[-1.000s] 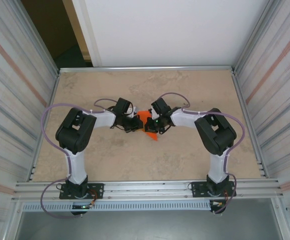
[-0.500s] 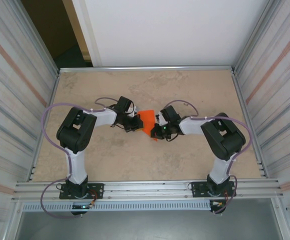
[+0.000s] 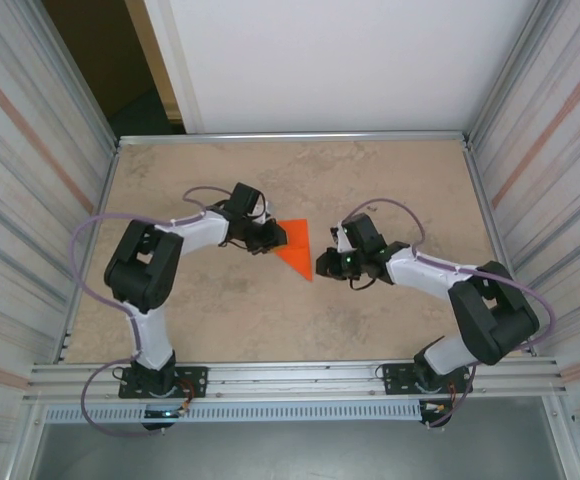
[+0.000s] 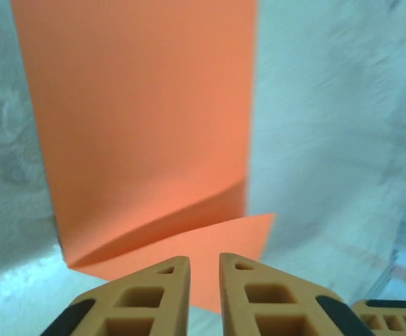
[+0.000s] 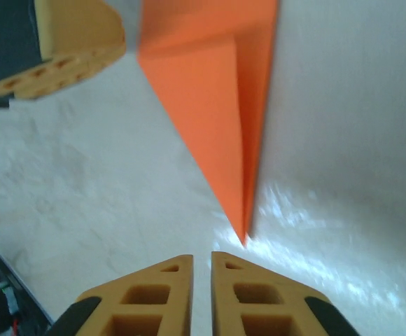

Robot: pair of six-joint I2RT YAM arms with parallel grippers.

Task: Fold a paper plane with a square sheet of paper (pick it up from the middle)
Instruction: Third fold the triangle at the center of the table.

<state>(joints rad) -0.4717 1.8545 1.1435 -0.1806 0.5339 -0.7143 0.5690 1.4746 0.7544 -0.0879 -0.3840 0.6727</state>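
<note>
The orange sheet of paper [image 3: 296, 247] lies on the table folded into a layered strip with one slanted end, its point toward the near side. In the left wrist view the paper [image 4: 140, 119] has a creased flap, and its corner lies just beyond my left gripper [image 4: 204, 260], whose jaws stand a narrow gap apart with nothing pinched. From above, the left gripper [image 3: 276, 238] sits at the paper's left edge. My right gripper [image 3: 323, 266] is to the right of the paper's point. In the right wrist view its jaws [image 5: 201, 259] are slightly apart and empty, and the paper's tip [image 5: 241, 227] is a short way ahead.
The tan tabletop [image 3: 220, 310] is bounded by a metal rail [image 3: 290, 136] at the back and corrugated walls on both sides. In the right wrist view a left finger [image 5: 63, 63] shows at the upper left. Cables loop off both arms.
Both grippers went from shut to slightly parted and let go of the paper. The right arm drew back to the right, and the paper now lies as a folded strip with a pointed near end.
</note>
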